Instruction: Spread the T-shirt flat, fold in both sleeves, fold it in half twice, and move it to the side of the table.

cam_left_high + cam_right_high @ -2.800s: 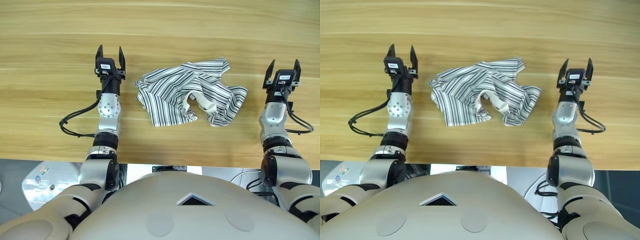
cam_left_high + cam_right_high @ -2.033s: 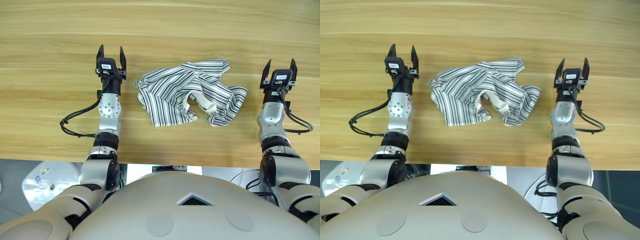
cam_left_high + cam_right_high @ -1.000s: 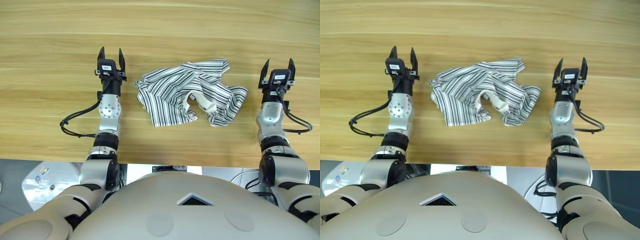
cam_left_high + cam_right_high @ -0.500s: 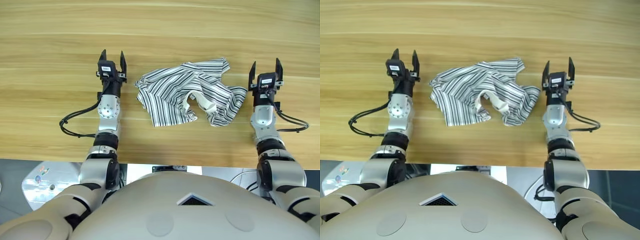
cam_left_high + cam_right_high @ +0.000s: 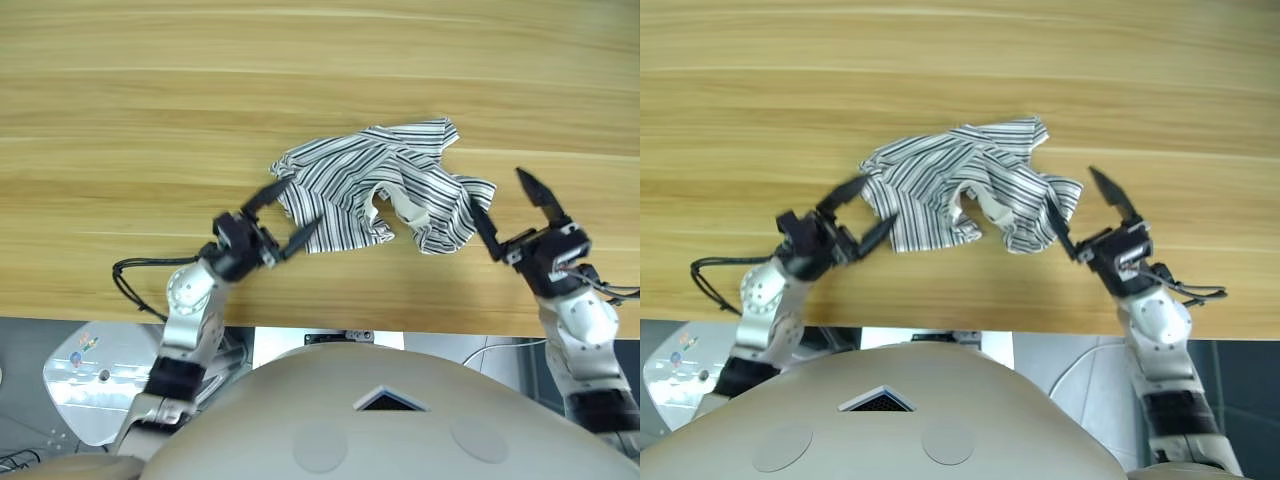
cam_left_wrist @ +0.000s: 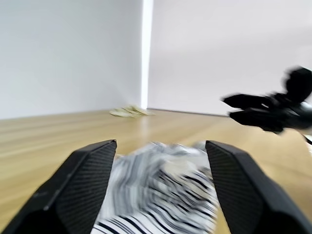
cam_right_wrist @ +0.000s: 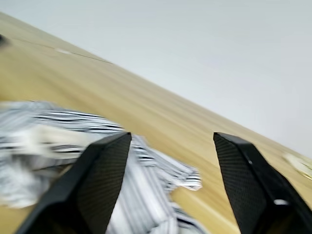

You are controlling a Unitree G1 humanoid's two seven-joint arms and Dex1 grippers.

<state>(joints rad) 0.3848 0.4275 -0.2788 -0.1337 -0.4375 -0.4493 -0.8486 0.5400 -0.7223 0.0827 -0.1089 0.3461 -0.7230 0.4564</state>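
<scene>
Since half a second ago both arms have drawn back toward the near table edge and swung inward; the left gripper (image 5: pixel 297 210), which stood beside the T-shirt (image 5: pixel 380 190) pointing away, now angles in at its near-left corner; the right gripper (image 5: pixel 495 190) has turned likewise toward the near-right edge; the T-shirt has not shifted.

Head views: one T-shirt, two grippers, one wooden table (image 5: pixel 150 100); the T-shirt lies crumpled near the middle of the table, white with dark stripes, a pale collar band (image 5: pixel 398 205) curled on top, sleeves not laid out; both grippers are spread wide and hold nothing.

Left wrist view: the two dark fingers (image 6: pixel 83 180) stand well apart, the T-shirt (image 6: pixel 161 185) seen between and beyond them; the right gripper (image 6: pixel 226 107) shows farther off, also spread; a small pale scrap (image 6: pixel 129 112) lies far back on the table, perhaps paper, too blurred to tell.

Right wrist view: two fingers (image 7: pixel 105 170) wide apart; the T-shirt (image 7: pixel 58 146) lies on the table, striped and rumpled, just beyond them.
</scene>
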